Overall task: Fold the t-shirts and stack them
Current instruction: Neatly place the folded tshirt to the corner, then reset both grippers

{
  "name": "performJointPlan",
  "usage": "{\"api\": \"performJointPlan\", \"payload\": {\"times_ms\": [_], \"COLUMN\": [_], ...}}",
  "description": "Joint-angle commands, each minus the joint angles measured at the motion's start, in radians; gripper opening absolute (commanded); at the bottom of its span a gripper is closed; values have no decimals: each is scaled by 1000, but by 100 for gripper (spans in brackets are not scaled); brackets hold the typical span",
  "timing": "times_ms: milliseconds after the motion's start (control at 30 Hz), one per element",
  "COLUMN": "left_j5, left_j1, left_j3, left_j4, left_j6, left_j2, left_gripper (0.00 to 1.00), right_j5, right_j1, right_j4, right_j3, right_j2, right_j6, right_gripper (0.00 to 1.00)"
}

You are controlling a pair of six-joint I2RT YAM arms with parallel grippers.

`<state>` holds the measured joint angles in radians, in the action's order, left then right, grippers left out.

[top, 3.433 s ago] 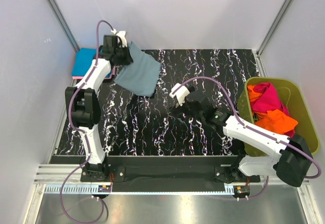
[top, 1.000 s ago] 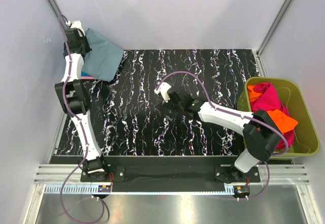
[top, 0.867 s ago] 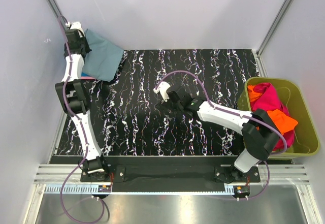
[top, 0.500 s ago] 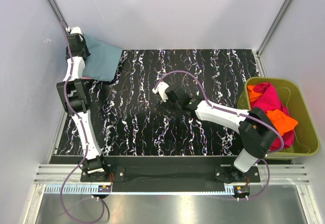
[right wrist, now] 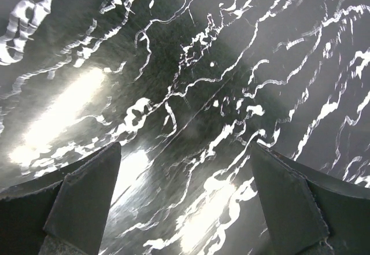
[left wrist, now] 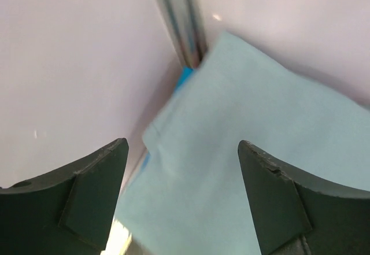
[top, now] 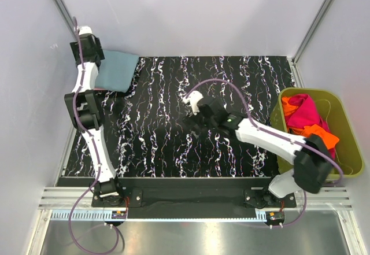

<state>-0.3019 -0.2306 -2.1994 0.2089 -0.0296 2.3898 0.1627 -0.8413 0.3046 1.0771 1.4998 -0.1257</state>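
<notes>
A folded grey-blue t-shirt (top: 118, 70) lies flat in the table's far left corner. In the left wrist view the same t-shirt (left wrist: 243, 128) covers a bright blue one (left wrist: 186, 76), of which only an edge shows. My left gripper (top: 91, 57) hangs just above that cloth, and in its own view the left gripper (left wrist: 182, 145) is open with nothing between the fingers. My right gripper (top: 195, 121) hovers over the middle of the table. In its wrist view the right gripper (right wrist: 185, 146) is open and empty over bare marble.
An olive-green tub (top: 348, 151) stands at the right edge, holding a magenta t-shirt (top: 300, 113) and an orange one (top: 321, 136). White walls and a metal corner post (left wrist: 182, 23) close in right behind the left gripper. The black marbled table (top: 173, 151) spans the middle.
My left gripper has opened and let go of the grey-blue t-shirt, which has settled flat in the far left corner. The right arm has shifted a little to the left, still open.
</notes>
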Motion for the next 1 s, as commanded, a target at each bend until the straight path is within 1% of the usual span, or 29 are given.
{"api": "performJointPlan", "payload": {"times_ms": [0, 67, 100, 133, 167, 200, 233, 267, 300, 333, 367, 400, 433, 467, 500, 533, 567, 600, 633, 667, 700, 733, 767, 800, 833, 867, 900, 933, 967], "left_j5": [-48, -54, -42, -31, 21, 68, 119, 207, 243, 274, 352, 380, 414, 493, 512, 530, 590, 607, 628, 697, 719, 736, 762, 768, 770, 768, 768, 767, 762], "left_j1": [97, 140, 184, 204, 221, 253, 269, 287, 328, 350, 370, 414, 439, 459, 506, 529, 548, 583, 594, 597, 599, 599, 599, 600, 600, 599, 600, 599, 600], "left_j3": [87, 179, 216, 254, 338, 386, 439, 551, 607, 669, 796, 866, 938, 1086, 1159, 1311, 1392, 1473, 1551, 1718, 1797, 1922, 1978, 2027, 2110, 2148, 2185, 2255, 2288], "left_j4": [-43, -36, -23, -13, -2, 18, 21, 20, 20, 20, 9, -12, -35, -66, -112, -138, -205, -257, -302, -421, -462, -483, -518, -522, -520, -523, -525, -525, -523], "left_j6": [-65, -82, -78, -60, 7, 54, 103, 184, 219, 255, 326, 361, 393, 446, 477, 506, 572, 609, 652, 750, 796, 838, 912, 951, 991, 1073, 1117, 1160, 1239], "left_j2": [-188, -268, -299, -367, -407, -449, -534, -579, -622, -711, -757, -803, -898, -946, -999, -1106, -1165, -1225, -1355, -1421, -1490, -1635, -1712, -1862, -1935, -2009, -2078, -2207, -2273], "left_gripper": [83, 84, 85, 85, 85, 85, 86, 88, 89, 91, 93, 95, 98, 99, 99, 99, 99, 99, 99, 99, 99, 99, 99, 99, 99, 99, 99, 99, 99], "right_j5": [-26, -38, -46, -48, -43, -38, -29, -11, -15, -18, -44, -51, -52, -54, -60, -60, -51, -52, -57, -58, -52, -39, -11, 1, 14, 26, 40, 53, 64], "right_j1": [13, 13, 13, 13, 13, 13, 13, 15, 15, 15, 15, 16, 16, 16, 15, 18, 18, 18, 18, 18, 18, 18, 19, 19, 18, 19, 19, 19, 19], "right_j4": [14, 16, 16, 16, 14, 13, 10, -5, -16, -41, -57, -76, -114, -127, -149, -192, -203, -216, -257, -274, -288, -294, -294, -294, -332, -347, -361, -374, -383], "right_j3": [-60, -111, -127, -158, -173, -190, -210, -251, -275, -322, -344, -368, -415, -434, -457, -498, -515, -532, -572, -595, -615, -641, -654, -672, -722, -756, -788, -857, -894], "right_j2": [-146, -191, -235, -259, -280, -326, -348, -367, -407, -424, -441, -470, -483, -493, -509, -515, -518, -520, -520, -521, -532, -542, -558, -605, -634, -666, -741, -781, -821], "right_j6": [148, 202, 257, 283, 308, 361, 388, 414, 466, 492, 521, 585, 627, 668, 731, 765, 812, 880, 912, 945, 995, 1011, 1026, 1063, 1086, 1115, 1177, 1216, 1248], "right_gripper": [100, 100, 100, 100, 100, 100, 100, 100, 100, 100, 100, 100, 100, 100, 100, 100, 100, 100, 100, 100, 100, 100, 100, 100, 100, 100, 100, 100, 100]}}
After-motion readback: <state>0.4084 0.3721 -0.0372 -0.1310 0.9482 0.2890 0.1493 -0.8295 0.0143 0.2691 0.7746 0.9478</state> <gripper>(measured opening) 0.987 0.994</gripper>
